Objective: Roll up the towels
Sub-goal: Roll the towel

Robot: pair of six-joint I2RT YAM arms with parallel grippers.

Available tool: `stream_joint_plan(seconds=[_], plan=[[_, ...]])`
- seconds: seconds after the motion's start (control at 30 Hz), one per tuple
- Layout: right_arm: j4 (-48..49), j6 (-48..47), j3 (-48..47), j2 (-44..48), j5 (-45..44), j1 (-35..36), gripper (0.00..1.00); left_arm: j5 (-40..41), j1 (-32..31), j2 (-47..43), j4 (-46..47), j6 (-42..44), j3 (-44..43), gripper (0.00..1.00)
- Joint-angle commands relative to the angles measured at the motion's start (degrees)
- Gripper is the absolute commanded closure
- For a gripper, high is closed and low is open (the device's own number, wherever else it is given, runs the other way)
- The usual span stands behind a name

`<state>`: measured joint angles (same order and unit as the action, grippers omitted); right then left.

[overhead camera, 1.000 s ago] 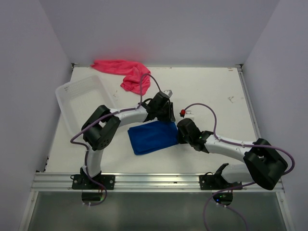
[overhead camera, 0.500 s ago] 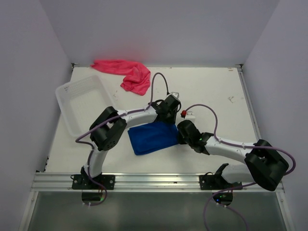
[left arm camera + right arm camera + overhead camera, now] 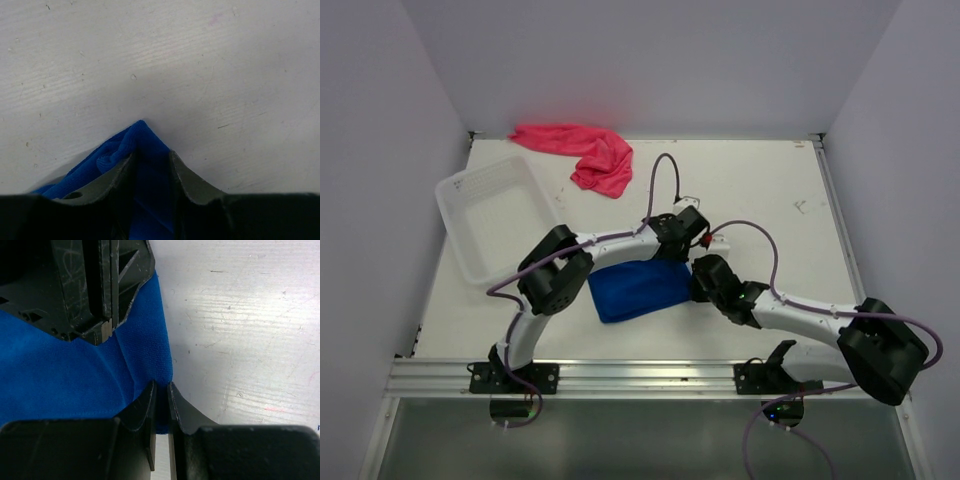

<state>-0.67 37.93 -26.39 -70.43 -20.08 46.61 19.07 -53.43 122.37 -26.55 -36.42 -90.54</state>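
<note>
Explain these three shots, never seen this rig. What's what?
Two small robot arms are bolted at the near edge of a white table. The wide picture looks down from above and behind them: left arm, right arm. The other two come from a camera on each wrist, looking past that arm's own jaws. On the table lie a blue towel, a crumpled pink towel at the back and a white basket on the left. Both arms' jaws are on the blue towel's right side: the left still closing on a corner, the right shut on the edge beside it.
</note>
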Motion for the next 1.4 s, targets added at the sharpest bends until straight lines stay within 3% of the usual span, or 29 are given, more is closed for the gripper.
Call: stream_joint_plan(seconds=[0.0, 0.2, 0.3, 0.6, 1.07, 1.37], plan=[[-0.1, 0.4, 1.6, 2.3, -2.0, 0.7, 1.0, 5.9, 0.5, 3.4, -7.6, -0.2, 0.1, 0.67], [0.2, 0.5, 2.5, 3.4, -2.0, 0.9, 1.0, 1.9, 0.3, 6.0, -6.9, -1.7, -1.7, 0.94], [0.2, 0.3, 2.8, 3.7, -2.2, 1.0, 1.0, 0.5, 0.3, 5.3, -5.2, -2.9, -1.4, 1.0], [-0.7, -1.0, 3.2, 5.7, -4.1, 1.8, 1.0, 0.4, 0.5, 0.2, 1.4, -5.0, -0.6, 1.0], [-5.4, -2.3, 1.1, 5.5, -14.3, 8.1, 1.0, -8.3, 4.2, -11.1, 23.7, -7.0, 13.1, 1.0], [-9.0, -3.7, -1.7, 3.9, -22.0, 12.6, 1.0, -13.3, 5.3, -13.6, 32.0, -7.5, 17.7, 1.0]])
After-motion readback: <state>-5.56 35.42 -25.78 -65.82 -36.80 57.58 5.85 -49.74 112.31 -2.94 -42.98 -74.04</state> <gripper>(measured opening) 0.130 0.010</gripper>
